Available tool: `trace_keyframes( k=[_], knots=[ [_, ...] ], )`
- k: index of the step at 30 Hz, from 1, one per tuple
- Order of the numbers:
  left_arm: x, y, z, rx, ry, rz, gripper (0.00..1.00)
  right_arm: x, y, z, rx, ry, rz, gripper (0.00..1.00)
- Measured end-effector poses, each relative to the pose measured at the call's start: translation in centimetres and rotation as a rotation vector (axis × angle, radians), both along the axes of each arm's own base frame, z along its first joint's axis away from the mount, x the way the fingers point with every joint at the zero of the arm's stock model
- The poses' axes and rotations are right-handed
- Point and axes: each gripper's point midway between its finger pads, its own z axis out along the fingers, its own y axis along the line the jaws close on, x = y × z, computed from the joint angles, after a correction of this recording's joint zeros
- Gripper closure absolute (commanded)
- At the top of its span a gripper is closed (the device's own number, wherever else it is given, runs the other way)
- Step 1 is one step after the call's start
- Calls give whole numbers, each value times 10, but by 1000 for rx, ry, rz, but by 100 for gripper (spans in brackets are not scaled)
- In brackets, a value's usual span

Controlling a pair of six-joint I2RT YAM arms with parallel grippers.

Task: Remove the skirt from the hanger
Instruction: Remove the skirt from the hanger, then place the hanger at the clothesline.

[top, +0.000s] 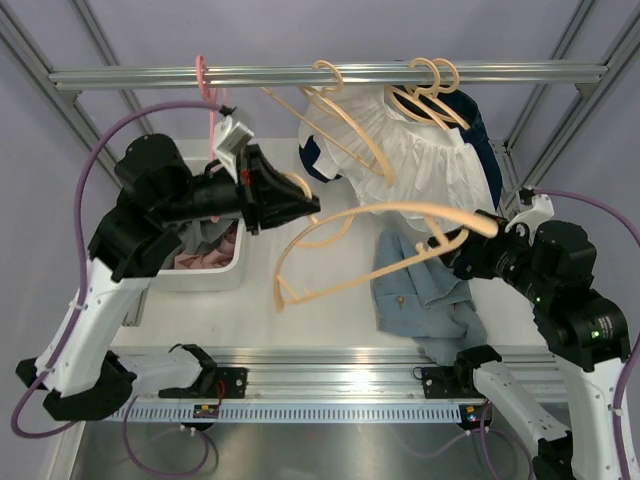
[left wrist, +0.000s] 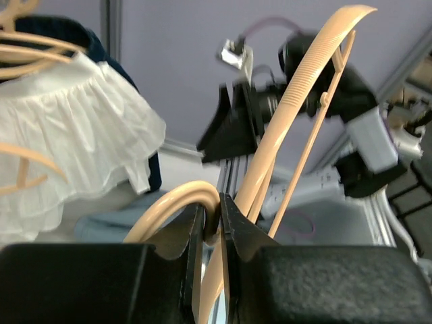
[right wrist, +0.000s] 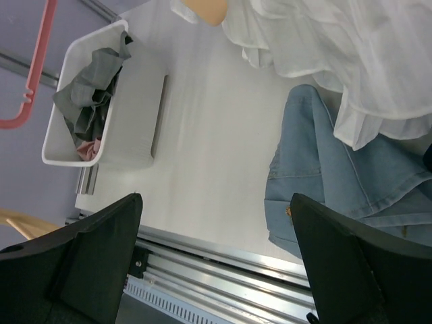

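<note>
Top external: white garment [top: 420, 165] hangs over denim skirt [top: 420, 295].

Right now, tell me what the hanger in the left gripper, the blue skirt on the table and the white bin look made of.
Hanger: likely beige plastic, semi-matte; moulded ribs run along its arm.
Skirt: denim-like woven cotton, faded blue, matte; stitched seams and soft folds.
Bin: probably white plastic, smooth and matte; thin moulded rim and plain side wall.

Left fingers [left wrist: 244, 235] pinch tight, right fingers [right wrist: 354, 253] spread wide.
</note>
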Motion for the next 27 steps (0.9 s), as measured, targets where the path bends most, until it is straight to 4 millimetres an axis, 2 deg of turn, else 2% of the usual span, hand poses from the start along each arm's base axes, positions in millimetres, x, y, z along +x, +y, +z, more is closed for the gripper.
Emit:
trace_keyframes(
  k=[2,5,9,11,14,16,19,23,27],
  knots=[
    [-20,15,-22,63,-22,-18,100,1,-3,14,-14,-22,-10,1],
    [-34,31,-54,165,-27,-26,100,2,-2,35,-17,-61,5,4],
    [-36,45,-100,321,14,-1,100,-2,11,59,5,-97,89,12],
    [-36,50,-126,402,50,3,100,-4,20,69,17,-99,150,12],
    [-35,55,-163,514,106,4,100,-3,34,74,27,-88,244,18],
    [-37,58,-180,572,132,6,100,-6,47,71,45,-52,335,20],
    [-40,58,-191,617,143,-6,100,-21,72,58,76,16,500,20],
    [-47,48,-195,636,132,-49,100,-53,99,26,80,128,699,22],
    [-53,37,-202,667,129,-94,100,-86,112,-4,70,217,823,24]
  ],
)
